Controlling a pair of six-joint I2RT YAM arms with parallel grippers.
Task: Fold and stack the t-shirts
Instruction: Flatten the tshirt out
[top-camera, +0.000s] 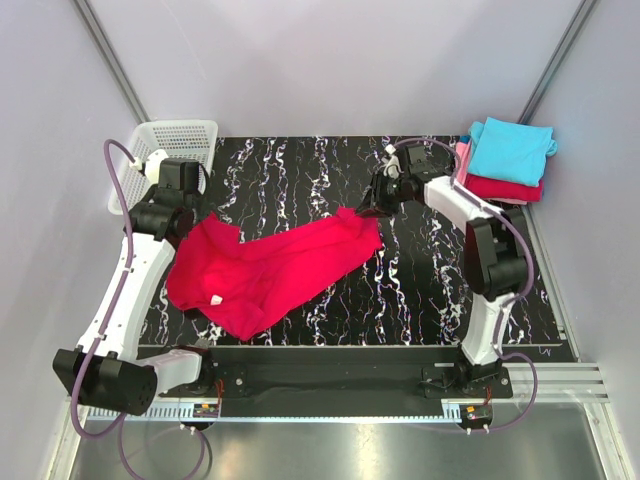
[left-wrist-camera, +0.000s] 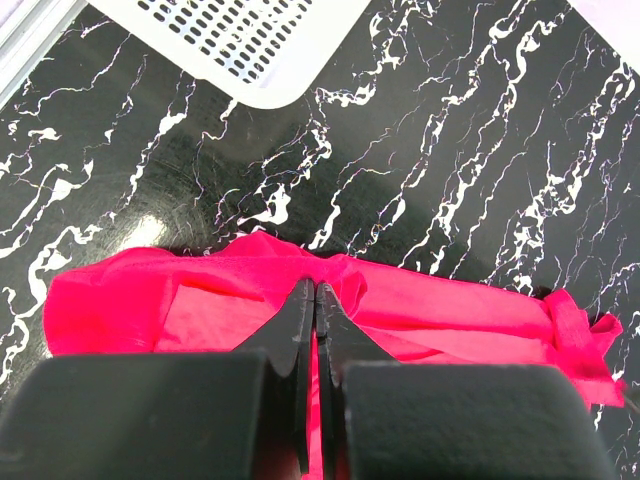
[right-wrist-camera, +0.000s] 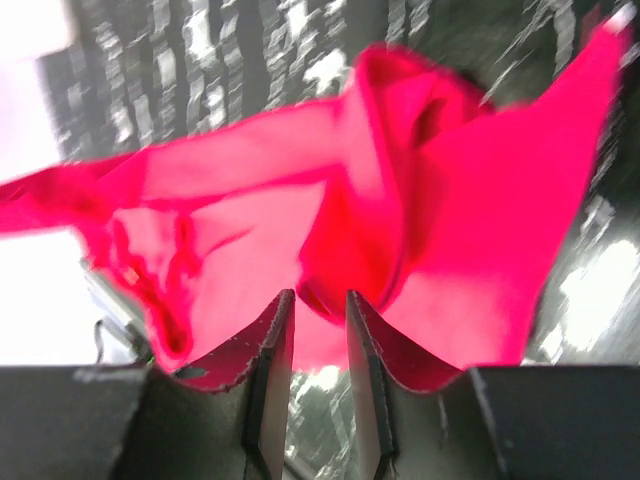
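Sprawling across the middle of the black marbled tabletop (top-camera: 420, 290), the crimson t-shirt (top-camera: 270, 270) lies crumpled and stretched between both arms, running from about 8 o'clock toward 2 o'clock in the top view. The left gripper (top-camera: 198, 220) sits at the shirt's 10 o'clock edge. Seen from the left wrist, its jaws are clenched tight on nothing, above the red cloth. The right gripper (top-camera: 366, 208) meets the shirt's 2 o'clock corner. The blurred right wrist view shows its jaws nearly together, poised over a fold of the cloth, with the rest of the fabric fanning out beyond. At the tabletop's 2 o'clock corner rests a stack of folded shirts: a turquoise t-shirt (top-camera: 510, 150) on top, a red t-shirt (top-camera: 505, 188) under it, and a pink t-shirt (top-camera: 462, 156) peeking out at the stack's 9 o'clock side. The white mesh basket (top-camera: 180, 135) stands at the 10 o'clock corner, just beyond the left gripper.
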